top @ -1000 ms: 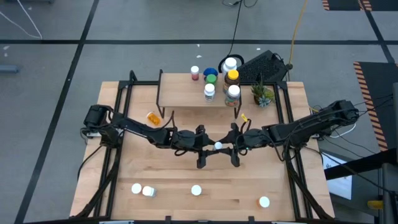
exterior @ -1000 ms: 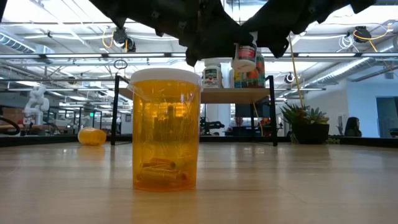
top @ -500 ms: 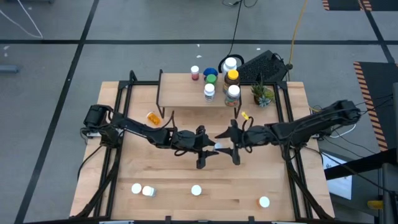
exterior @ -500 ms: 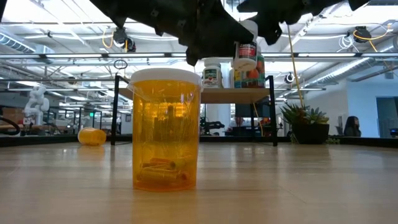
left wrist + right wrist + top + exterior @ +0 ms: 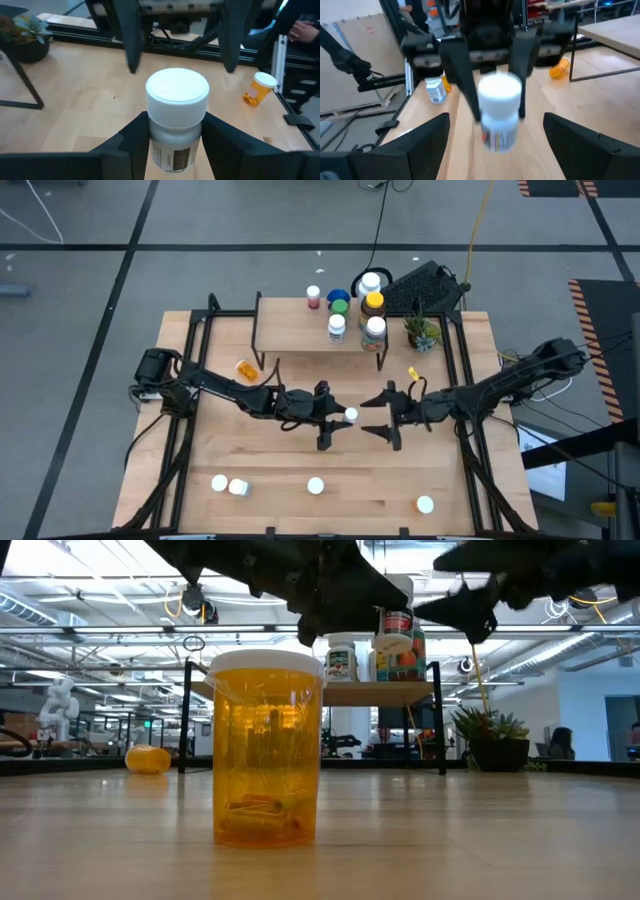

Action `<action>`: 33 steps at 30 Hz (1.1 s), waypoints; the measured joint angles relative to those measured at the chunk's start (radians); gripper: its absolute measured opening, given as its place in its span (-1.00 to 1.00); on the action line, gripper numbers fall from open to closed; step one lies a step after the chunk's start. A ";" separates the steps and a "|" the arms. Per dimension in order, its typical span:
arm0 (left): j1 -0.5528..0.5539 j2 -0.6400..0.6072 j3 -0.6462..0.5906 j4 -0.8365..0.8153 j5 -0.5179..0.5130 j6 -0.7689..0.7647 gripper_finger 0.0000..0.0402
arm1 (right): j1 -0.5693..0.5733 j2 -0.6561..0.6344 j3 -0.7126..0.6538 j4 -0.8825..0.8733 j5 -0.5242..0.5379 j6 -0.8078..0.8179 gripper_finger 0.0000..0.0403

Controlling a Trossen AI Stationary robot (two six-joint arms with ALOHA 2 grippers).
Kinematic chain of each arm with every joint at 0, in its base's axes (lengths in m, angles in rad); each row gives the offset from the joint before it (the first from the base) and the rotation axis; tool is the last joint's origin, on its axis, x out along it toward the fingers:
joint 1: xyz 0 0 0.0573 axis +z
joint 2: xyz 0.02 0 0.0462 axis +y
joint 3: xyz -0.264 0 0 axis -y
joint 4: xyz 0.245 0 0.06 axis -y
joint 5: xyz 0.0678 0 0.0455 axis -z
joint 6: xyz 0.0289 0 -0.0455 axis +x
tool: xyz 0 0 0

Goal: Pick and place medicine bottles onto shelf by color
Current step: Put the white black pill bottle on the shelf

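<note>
My left gripper [image 5: 340, 418] is shut on a white medicine bottle [image 5: 177, 100] with a white cap, above the table's middle. My right gripper [image 5: 369, 416] faces it from the right, open, its fingers apart from the bottle. The shelf [image 5: 300, 332] stands at the table's far side, with several white, blue, green and amber bottles [image 5: 372, 304] on its board. An orange bottle [image 5: 246, 368] lies on its side on the table left of the shelf. Several white-capped bottles [image 5: 316, 486] stand near the front edge; some are orange [image 5: 268, 750]. My left gripper pinches the white bottle's body just under the cap [image 5: 175, 132] between its two fingers [image 5: 135, 137]. The fingers reach in roughly level from the table's left. The bottle stands about upright, cap up, lifted clear of the table.
A small potted plant [image 5: 421, 331] sits right of the shelf. A dark case [image 5: 425, 285] lies beyond the table's far right corner. Black frame rails [image 5: 190, 360] run along the table's left and right sides. Bare wood shows between the grippers and the front row of bottles.
My right gripper has drawn back from the white bottle toward the table's right edge. The bottle has stayed in place in my left gripper, which has kept still.
</note>
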 joint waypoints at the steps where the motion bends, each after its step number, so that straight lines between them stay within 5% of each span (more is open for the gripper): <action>1: -0.001 0.000 0.000 0.004 -0.009 -0.002 -0.20 | 0.000 0.006 -0.023 0.039 -0.001 -0.004 0.56; 15: -0.006 0.000 0.000 0.118 -0.028 0.037 -0.20 | -0.004 0.171 0.027 0.131 0.000 -0.040 0.54; 29: -0.012 0.000 0.000 0.116 -0.029 0.037 -0.20 | -0.018 0.192 0.038 0.154 -0.003 -0.045 -0.25; 33: -0.013 0.000 0.000 0.112 -0.029 0.053 -0.11 | -0.018 0.191 0.041 0.116 0.002 -0.086 -0.30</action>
